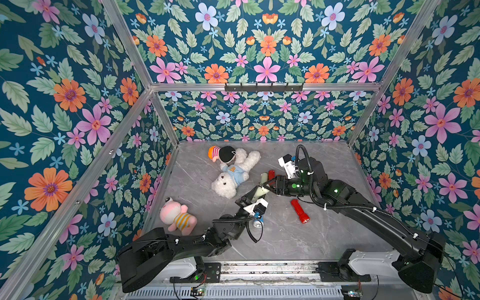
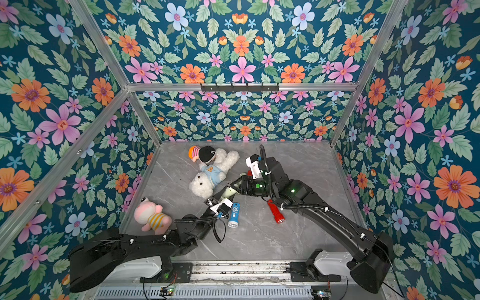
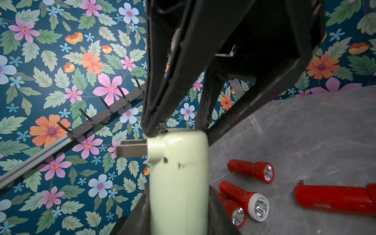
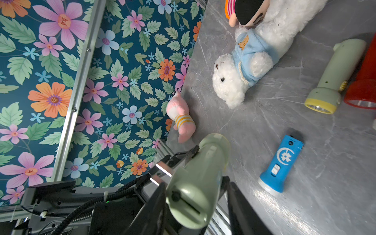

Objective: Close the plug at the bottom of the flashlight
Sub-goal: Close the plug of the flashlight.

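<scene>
A pale green flashlight [image 3: 179, 183] is held off the table, and my left gripper [image 3: 179, 213] is shut on its body. From its bottom end the plug's two metal prongs [image 3: 132, 150] stick out sideways, folded open. My right gripper [image 4: 195, 203] is open with its jaws on either side of that bottom end. One finger [image 4: 154, 203] lies against the prong side. The other finger [image 4: 238, 203] stands a little off the flashlight [image 4: 199, 179]. Both top views show the two grippers meeting mid-table at the flashlight [image 1: 262, 191] [image 2: 230, 192].
On the table lie a second green flashlight [image 4: 333, 75], a blue one [image 2: 234, 215] and red ones [image 1: 300, 211] [image 3: 251, 169]. A white plush bear [image 1: 233, 174], a doll [image 1: 223, 153] and a pink plush [image 1: 176, 217] lie to the left. A hook rail [image 1: 263, 87] is on the back wall.
</scene>
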Controlling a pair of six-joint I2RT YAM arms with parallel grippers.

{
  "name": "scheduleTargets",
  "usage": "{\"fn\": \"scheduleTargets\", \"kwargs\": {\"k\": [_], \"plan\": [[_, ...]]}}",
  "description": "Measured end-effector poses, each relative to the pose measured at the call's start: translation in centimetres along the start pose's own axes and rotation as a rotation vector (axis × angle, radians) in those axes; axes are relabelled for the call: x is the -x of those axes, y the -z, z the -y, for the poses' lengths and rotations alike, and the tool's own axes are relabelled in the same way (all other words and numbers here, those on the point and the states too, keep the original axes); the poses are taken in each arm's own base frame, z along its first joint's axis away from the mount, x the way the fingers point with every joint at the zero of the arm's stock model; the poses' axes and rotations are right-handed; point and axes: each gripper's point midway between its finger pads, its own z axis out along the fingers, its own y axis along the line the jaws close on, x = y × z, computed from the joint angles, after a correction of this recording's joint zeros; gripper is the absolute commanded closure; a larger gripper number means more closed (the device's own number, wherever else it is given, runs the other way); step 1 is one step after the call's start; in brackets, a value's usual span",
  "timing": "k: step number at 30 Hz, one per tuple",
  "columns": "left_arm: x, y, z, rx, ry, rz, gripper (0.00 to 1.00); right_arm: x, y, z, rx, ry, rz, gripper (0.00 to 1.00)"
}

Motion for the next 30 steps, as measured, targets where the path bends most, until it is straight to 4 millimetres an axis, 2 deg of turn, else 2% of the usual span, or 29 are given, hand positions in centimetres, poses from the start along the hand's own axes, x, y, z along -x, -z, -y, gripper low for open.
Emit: {"fn": "scheduleTargets", "kwargs": {"k": [10,18,30], "plan": [[-0.3,0.0,-0.6,0.030,-0.006,-0.018,1.00,0.3,-0.3,-0.4,0.024,-0.010,0.006,0.68],[-0.4,-0.1,-1.3,0.066,-0.010,-0.031,1.00,0.6,-0.5,-0.3,0.027,-0.019,0.016,0.82],[-0.7,-0.2,-2.0,0.096,-0.015,-0.053,1.00,0.8,-0.5,-0.1,0.029,-0.023,0.026,0.92]]}}
